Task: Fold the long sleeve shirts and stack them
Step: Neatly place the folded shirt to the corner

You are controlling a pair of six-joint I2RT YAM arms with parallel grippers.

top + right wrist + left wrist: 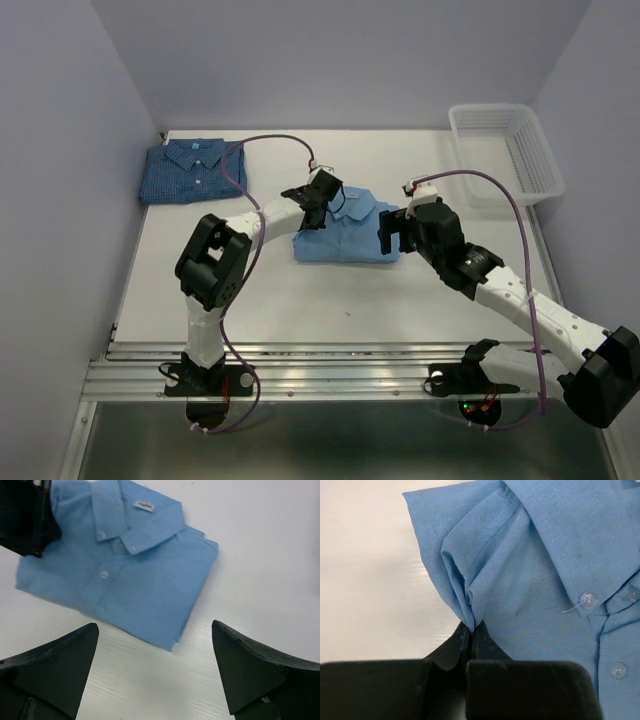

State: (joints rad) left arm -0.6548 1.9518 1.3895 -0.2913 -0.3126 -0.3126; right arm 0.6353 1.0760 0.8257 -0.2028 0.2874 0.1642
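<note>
Both look folded — checked shirt (192, 171) upper left, sky-blue shirt (345, 238) ctr. Left end effector (471, 630) clenched on its corner, right end effector (154, 626) released — stacking undone.

We get bright, even light from above: the white table (400, 300) looks flat and slightly washed out, and we see only faint, soft shadows beside the light blue shirt (350, 240). Up close, the left gripper (470, 630) is a blurred black mass, while the cloth's stitching is sharp. The right gripper (155, 626) looks soft-edged too.
</note>
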